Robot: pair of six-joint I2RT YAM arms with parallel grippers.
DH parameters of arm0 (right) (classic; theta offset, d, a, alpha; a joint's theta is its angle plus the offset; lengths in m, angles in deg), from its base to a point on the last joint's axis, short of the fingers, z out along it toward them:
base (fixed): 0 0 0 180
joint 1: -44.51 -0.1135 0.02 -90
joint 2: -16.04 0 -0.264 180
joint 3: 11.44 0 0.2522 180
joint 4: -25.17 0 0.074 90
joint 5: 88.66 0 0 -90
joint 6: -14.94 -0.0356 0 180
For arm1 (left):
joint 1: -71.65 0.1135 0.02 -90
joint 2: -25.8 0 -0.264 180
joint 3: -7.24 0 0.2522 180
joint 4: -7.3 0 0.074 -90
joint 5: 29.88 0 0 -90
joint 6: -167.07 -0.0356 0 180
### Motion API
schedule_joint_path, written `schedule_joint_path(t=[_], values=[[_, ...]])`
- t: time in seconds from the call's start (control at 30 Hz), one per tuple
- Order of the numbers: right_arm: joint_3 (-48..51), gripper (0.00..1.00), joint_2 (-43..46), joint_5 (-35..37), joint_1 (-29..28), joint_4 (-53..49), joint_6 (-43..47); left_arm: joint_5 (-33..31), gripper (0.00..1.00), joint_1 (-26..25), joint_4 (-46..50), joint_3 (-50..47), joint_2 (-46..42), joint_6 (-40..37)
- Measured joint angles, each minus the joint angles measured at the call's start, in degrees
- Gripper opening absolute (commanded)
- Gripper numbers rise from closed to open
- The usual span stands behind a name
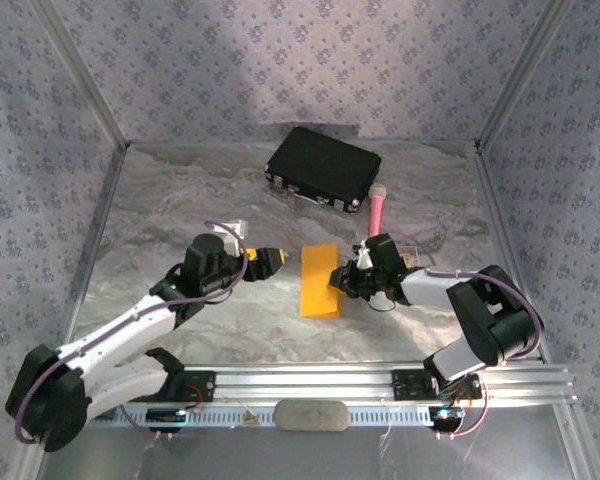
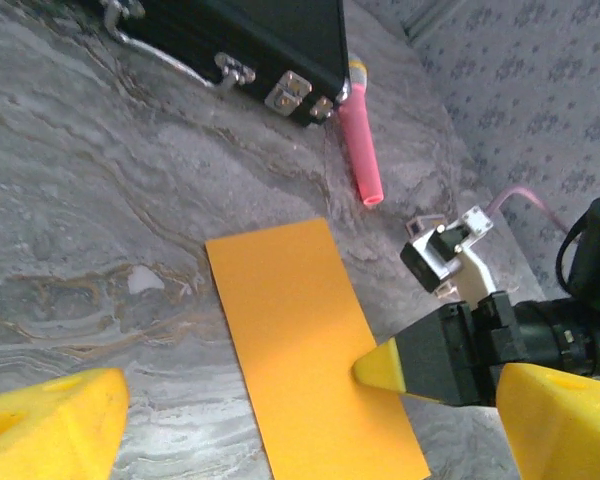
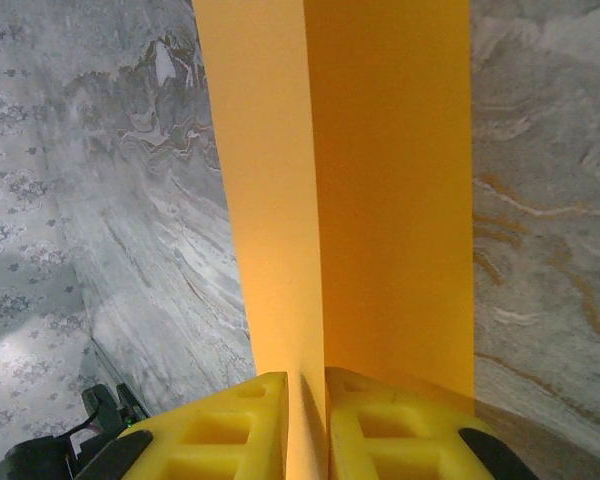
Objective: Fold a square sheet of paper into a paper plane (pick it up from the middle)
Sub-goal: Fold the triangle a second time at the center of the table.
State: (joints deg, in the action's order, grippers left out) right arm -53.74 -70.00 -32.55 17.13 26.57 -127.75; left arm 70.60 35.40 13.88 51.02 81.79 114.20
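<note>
Mid-frame in the top view, the square sheet of paper [image 1: 318, 285], folded to a narrow strip, lies on the table [image 1: 180, 200], its long axis running up the frame. The right gripper [image 1: 341, 283] pinches its right edge. The left gripper [image 1: 278, 258], jaws spread, stands just left of it, apart. Farther back: pink microphone [image 1: 376, 210], black case [image 1: 323, 166]. No legible writing.

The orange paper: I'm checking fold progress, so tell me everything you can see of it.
The paper is thin, plain orange-yellow, a long narrow rectangle, seemingly folded in half. It lies unwrinkled, one flap raised, on the marbled table. The right gripper pinches its right long edge near the middle; nothing else touches it.
</note>
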Motion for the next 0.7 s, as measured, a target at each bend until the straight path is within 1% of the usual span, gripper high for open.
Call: schedule_joint_path(t=[0.17, 0.3, 0.37, 0.43, 0.53, 0.6, 0.7], values=[[0.00, 0.17, 0.00, 0.00, 0.04, 0.02, 0.00, -1.62, 0.96, 0.31, -0.44, -1.51, -3.82, -0.70], [0.00, 0.15, -0.02, -0.02, 0.13, 0.00, 0.02, -1.31, 0.88, 0.28, -1.53, -4.46, -3.23, -1.40], [0.00, 0.15, -0.02, -0.04, 0.15, 0.00, 0.02, 0.94, 0.81, 0.20, -0.79, -4.11, -1.73, -2.75], [0.00, 0.15, 0.00, -0.20, 0.15, 0.00, 0.02, 3.17, 0.79, -0.68, 1.33, -2.08, 0.70, -4.74], [0.00, 0.15, 0.00, -0.59, 0.26, 0.02, 0.02, 2.75, 0.81, -5.90, 3.34, 1.62, 4.22, -8.72], [0.00, 0.15, 0.00, -0.90, 0.42, 0.00, 0.02, 0.26, 0.82, -11.17, 3.58, 2.93, 5.88, -11.61], [0.00, 0.15, 0.00, -1.27, 0.42, 0.02, 0.02, -3.63, 0.85, -17.77, 3.32, 3.23, 8.26, -15.52]])
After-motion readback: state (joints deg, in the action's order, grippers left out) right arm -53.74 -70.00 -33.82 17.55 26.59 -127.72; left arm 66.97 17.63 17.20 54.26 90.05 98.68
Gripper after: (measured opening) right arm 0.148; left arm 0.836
